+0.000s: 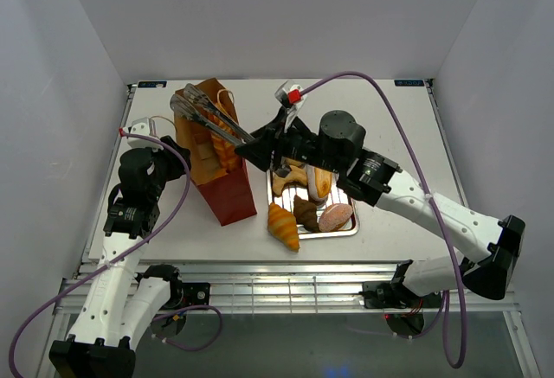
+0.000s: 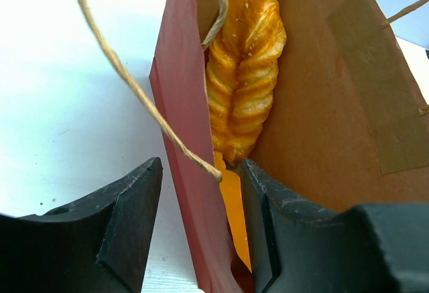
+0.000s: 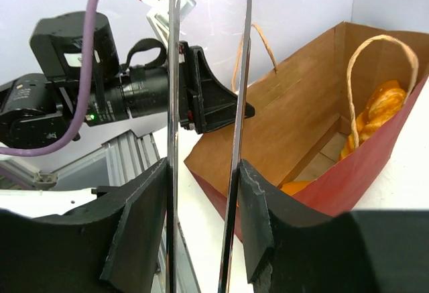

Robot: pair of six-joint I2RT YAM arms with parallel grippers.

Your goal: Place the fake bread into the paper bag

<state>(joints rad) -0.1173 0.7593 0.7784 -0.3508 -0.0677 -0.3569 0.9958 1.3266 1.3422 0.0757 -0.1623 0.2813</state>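
Noted nearest the bases: croissant (image 1: 283,225) at near-left corner of tray (image 1: 351,233), seemingly part over the rim. Dark roll (image 1: 305,212) and pink roll (image 1: 335,216) just behind it, more loaves (image 1: 318,183) farther back under the right arm. Most pieces on tray, not yet bagged.

Left of tray: bag (image 1: 227,183), leaning, mouth toward the right arm. Left red wall straddled by left gripper (image 2: 201,165), one finger outside, one inside. Looks loose between the tips, propping the mouth. Inside: one braided loaf (image 2: 244,72) against the kraft lining, something orange below it.

Beyond: tongs (image 3: 173,72) clamped in right gripper (image 3: 203,165). Blades sprung apart, nothing between them in wrist view, tips out over the bag mouth.

Risks, judged:
- withdrawing tongs low could snag a cord handle (image 3: 350,92) and drag or tip the bag, with no grip holding it
- paper could slip out from between the fingers
- croissant, glossy and tapered, could skid off the rim when nipped
- tongs could twist between the fingers under side load
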